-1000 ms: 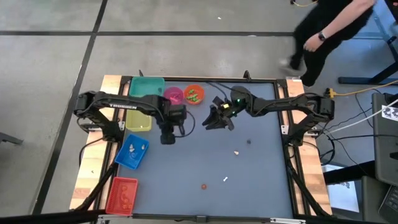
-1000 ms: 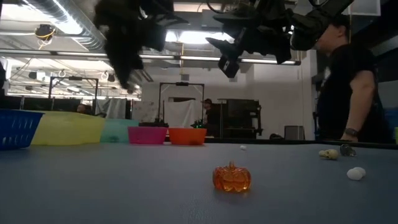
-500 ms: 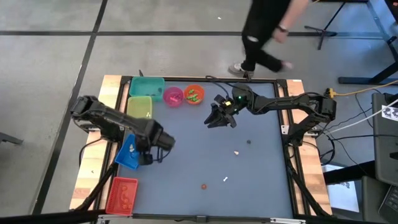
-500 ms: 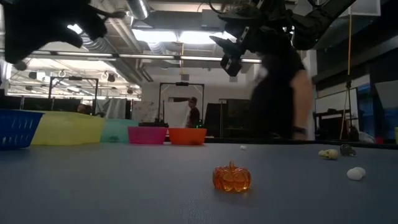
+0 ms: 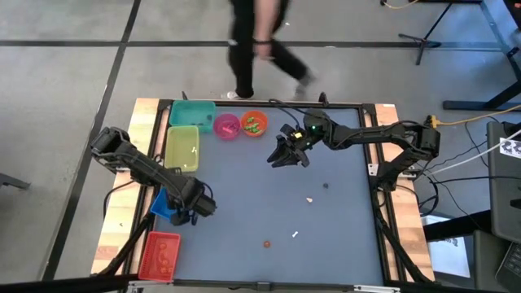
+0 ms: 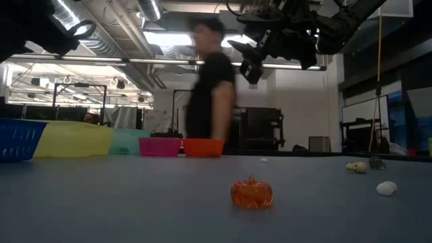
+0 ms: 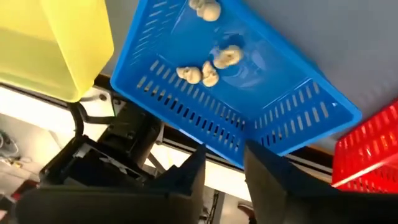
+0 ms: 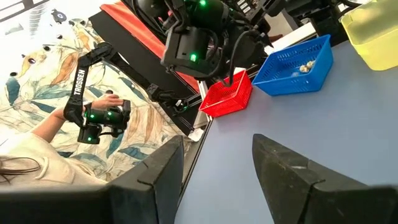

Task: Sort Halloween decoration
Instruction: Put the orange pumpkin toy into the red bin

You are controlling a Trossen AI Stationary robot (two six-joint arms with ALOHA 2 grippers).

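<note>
Tiny trinkets lie loose on the blue-grey table: an orange pumpkin [image 5: 266, 242] [image 6: 252, 193], a white piece [image 5: 295, 234] [image 6: 387, 188], a cream skull [image 5: 310, 198] [image 6: 357, 167] and a dark piece [image 5: 325, 185]. Several cream skulls [image 7: 205, 73] lie in the blue bin [image 5: 165, 203]. My left gripper [image 5: 195, 208] [image 7: 224, 171] hangs open and empty above that bin's near corner. My right gripper [image 5: 285, 156] [image 8: 217, 165] is open and empty, raised above the table's far middle [image 6: 253, 64].
Along the left edge stand a teal bin [image 5: 193, 113], a yellow bin [image 5: 181, 146] and a red bin [image 5: 159, 254]. A pink bowl [image 5: 227, 125] and an orange bowl [image 5: 254, 124] sit at the far edge. A person [image 5: 256, 45] walks past beyond it.
My left arm has swung from over the table's left middle toward the left and near edges, and now hangs over the blue bin. The person has walked from right to left behind the table.
</note>
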